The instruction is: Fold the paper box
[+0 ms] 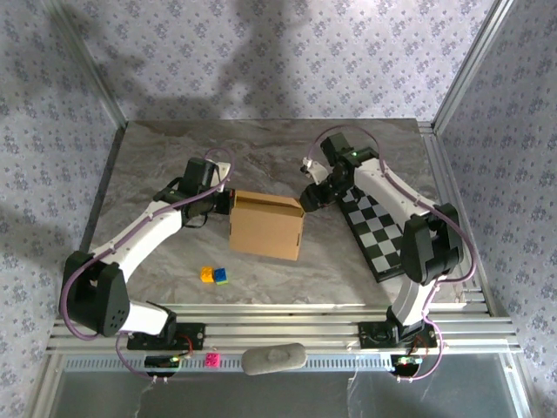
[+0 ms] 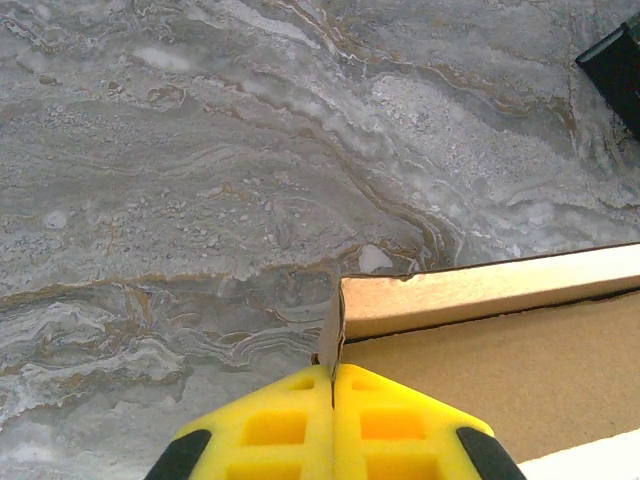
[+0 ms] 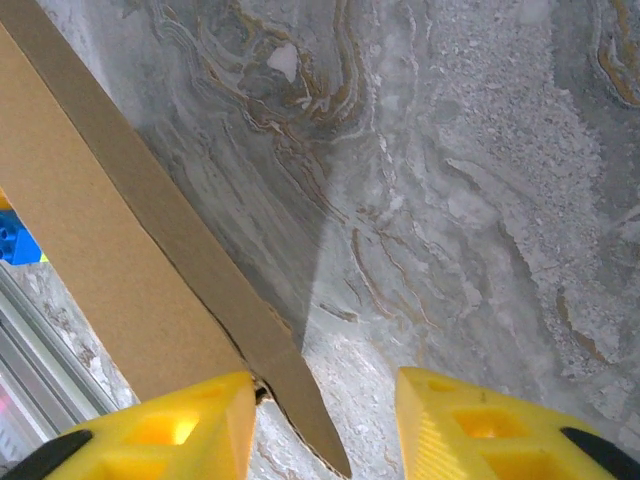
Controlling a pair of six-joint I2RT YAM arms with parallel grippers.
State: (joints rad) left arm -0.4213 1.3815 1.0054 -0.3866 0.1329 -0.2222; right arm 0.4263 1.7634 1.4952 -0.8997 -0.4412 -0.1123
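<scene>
— At the middle of your marble table (image 1: 261,148), what is sitting between your two arms?

— The paper box (image 1: 266,225) is sitting there, tan and raised into a box shape. Your left gripper (image 1: 222,202) is reaching its far left corner, and your right gripper (image 1: 306,198) is reaching its far right corner.

— How are my left jaws standing?

— They are pressing flat together on a thin cardboard edge of the box; in your left wrist view the yellow fingers (image 2: 270,425) are pinching it with no gap showing.

— And the right ones?

— They are standing apart. In your right wrist view a cardboard strip of the box is running between the yellow pads (image 3: 470,425), touching one of them, while the other is hanging clear of it.

— What else is lying around it?

— A checkerboard (image 1: 376,237) is lying to the right of the box, under your right arm, and a yellow block (image 1: 206,274) and a blue block (image 1: 221,277) are sitting side by side just near of it, not touching it.
</scene>
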